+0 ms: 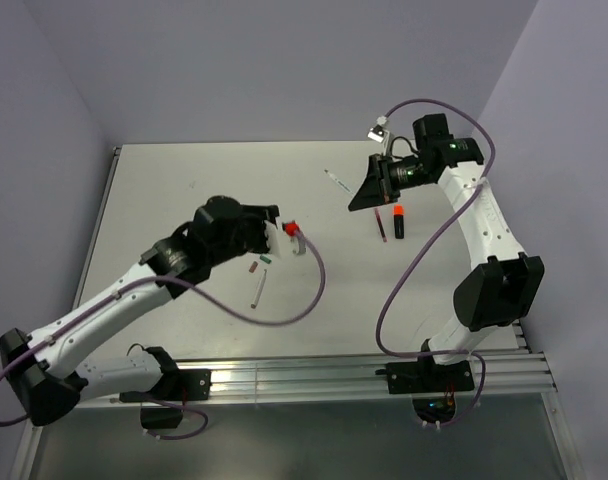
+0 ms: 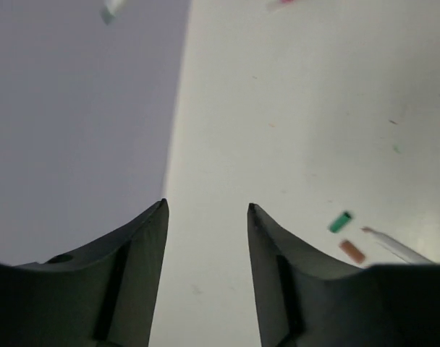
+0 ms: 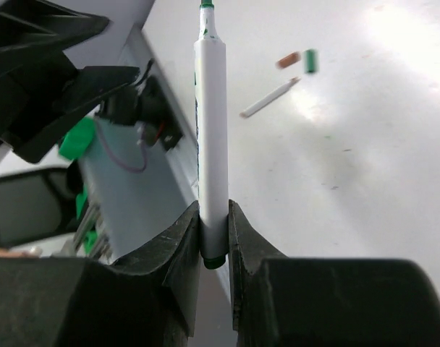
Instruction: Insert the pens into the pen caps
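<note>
My right gripper [image 1: 362,197] [image 3: 213,206] is shut on a thin white pen [image 3: 211,144] with a green tip, held above the table; in the top view the pen [image 1: 336,180] sticks out to the upper left. The black marker [image 1: 398,220] and the dark red pen [image 1: 381,225] lie just below that gripper. My left gripper [image 1: 287,238] [image 2: 207,206] is open and empty. The red plug on its cable [image 1: 291,229] sits right at its tip and is hidden in the left wrist view. The green cap [image 1: 266,258] [image 2: 341,221], the brownish-red cap [image 1: 252,267] [image 2: 352,251] and the second white pen [image 1: 259,290] [image 2: 397,247] lie beside it.
A purple cable [image 1: 309,290] loops from the left arm over the table near the caps. An aluminium rail [image 1: 314,375] runs along the near edge. Purple walls close the back and sides.
</note>
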Controlling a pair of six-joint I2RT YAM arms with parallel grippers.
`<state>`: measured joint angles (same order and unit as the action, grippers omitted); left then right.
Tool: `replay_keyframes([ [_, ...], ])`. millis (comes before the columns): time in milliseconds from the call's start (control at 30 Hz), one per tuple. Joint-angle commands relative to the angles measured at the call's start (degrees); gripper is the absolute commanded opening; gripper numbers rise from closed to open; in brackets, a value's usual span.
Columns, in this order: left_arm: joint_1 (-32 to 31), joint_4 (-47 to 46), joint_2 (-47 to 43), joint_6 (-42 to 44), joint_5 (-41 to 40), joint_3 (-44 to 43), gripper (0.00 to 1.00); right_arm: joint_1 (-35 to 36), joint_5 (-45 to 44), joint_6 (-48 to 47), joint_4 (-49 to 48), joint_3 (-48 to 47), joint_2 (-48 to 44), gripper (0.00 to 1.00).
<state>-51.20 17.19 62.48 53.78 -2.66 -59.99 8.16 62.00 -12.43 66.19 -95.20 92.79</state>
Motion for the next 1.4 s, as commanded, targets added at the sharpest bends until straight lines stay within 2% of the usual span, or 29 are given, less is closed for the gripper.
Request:
replay_keyframes([
  [0,11.0,17.7,7.3,-14.7,14.6,-5.7,0.51,-2.3,-4.9,5.9,-4.8,-3.9,-0.5,0.0],
  [67,15.1,22.9,12.7,-11.6,20.0,-9.4,0.45,-2.7,-8.0,6.9,-6.3,-3.9,-1.5,0.0],
  [100,19.3,26.7,14.5,-9.0,23.0,-10.7,0.43,-2.9,-8.1,7.1,-6.5,-3.7,-1.7,0.0],
  [167,23.1,33.9,21.7,-3.7,31.3,-17.0,0.43,-3.2,-8.3,7.1,-6.6,-3.3,-2.5,0.0],
  [200,25.2,39.1,24.5,3.5,32.7,-20.0,0.43,-3.3,-8.7,6.9,-6.7,-2.7,-2.9,0.0],
  [233,26.1,44.6,29.6,5.7,34.8,-25.0,0.43,-3.4,-9.3,6.7,-6.8,-2.4,-3.8,0.0],
  [300,27.5,48.2,33.4,10.8,36.2,-28.9,0.43,-3.6,-10.8,6.4,-7.0,-1.7,-4.5,0.0],
  [467,27.1,45.5,40.0,15.7,34.0,-31.1,0.43,-5.3,-11.3,6.3,-6.8,-0.2,-6.3,0.0],
  [700,24.0,37.2,41.9,18.5,27.9,-23.7,0.41,-7.3,-11.0,6.6,-6.6,0.3,-7.3,0.0],
  [1000,22.2,34.1,44.7,21.5,26.5,-21.8,0.42,-7.5,-10.4,6.6,-6.6,0.7,-6.5,0.0],
  [1367,21.0,34.1,51.0,23.0,25.4,-24.3,0.41,-7.5,-10.3,6.4,-6.5,1.8,-7.2,0.0],
])
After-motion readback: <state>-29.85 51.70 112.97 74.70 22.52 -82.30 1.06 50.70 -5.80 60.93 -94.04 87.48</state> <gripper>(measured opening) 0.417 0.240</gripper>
